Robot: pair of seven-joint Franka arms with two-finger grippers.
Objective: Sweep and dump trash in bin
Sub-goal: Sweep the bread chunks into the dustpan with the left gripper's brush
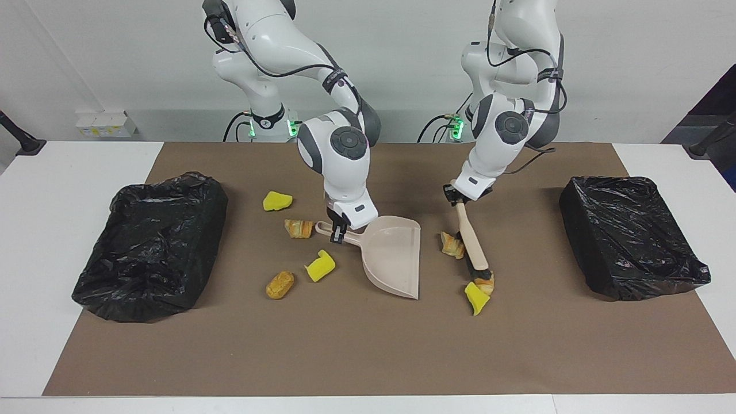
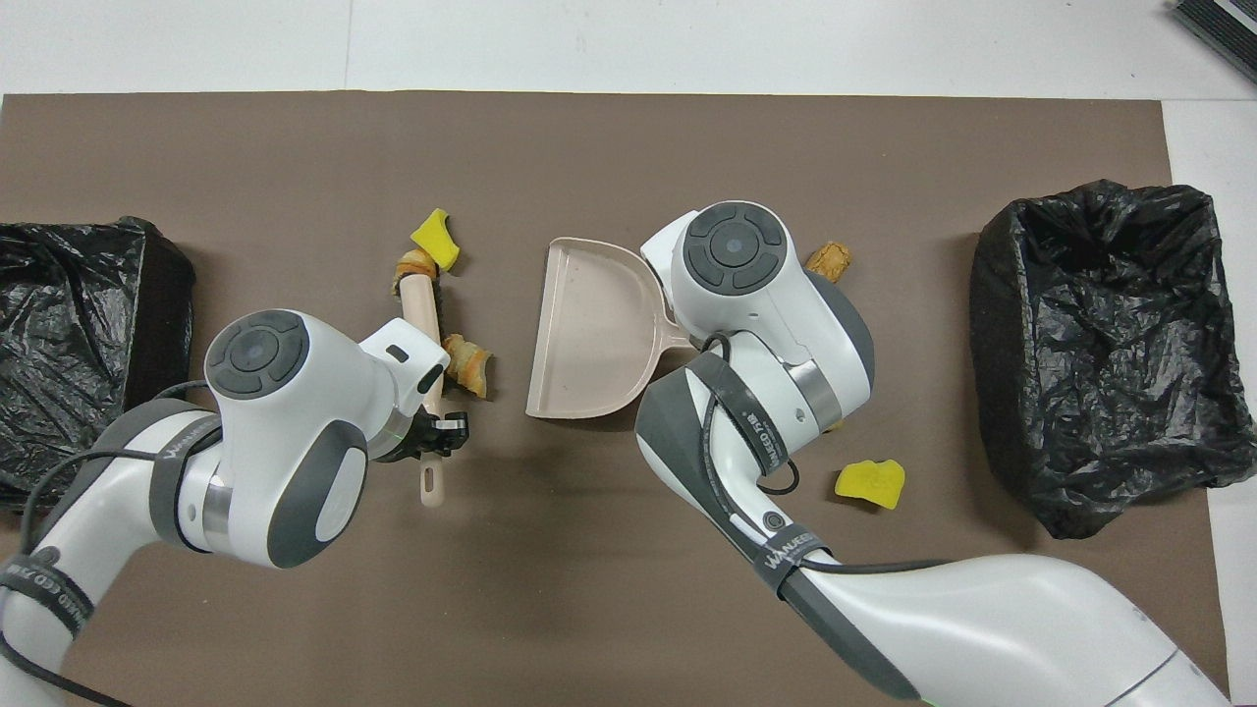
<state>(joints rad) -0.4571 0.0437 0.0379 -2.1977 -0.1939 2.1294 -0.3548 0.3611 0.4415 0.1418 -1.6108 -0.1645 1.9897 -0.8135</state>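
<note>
The sweeping step is in hand: the left gripper (image 1: 458,195) clamps the hand brush (image 1: 472,246), its bristles against a pastry piece (image 1: 484,283) and yellow sponge chunk (image 1: 474,296) beside the beige dustpan (image 1: 395,256). The right gripper (image 1: 338,228) grips the dustpan's handle, mouth toward the brush. Next, the brush likely needs to push these lumps into the dustpan; four other lumps lie toward the right arm's end.

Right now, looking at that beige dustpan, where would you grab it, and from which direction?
By its slim handle, coming down from above, as the right gripper does. The dustpan has its wide mouth turned toward the brush at the left arm's end of the table. The handle sticks out toward the right arm's end, narrow enough for two fingers and clear of the mouth.
</note>
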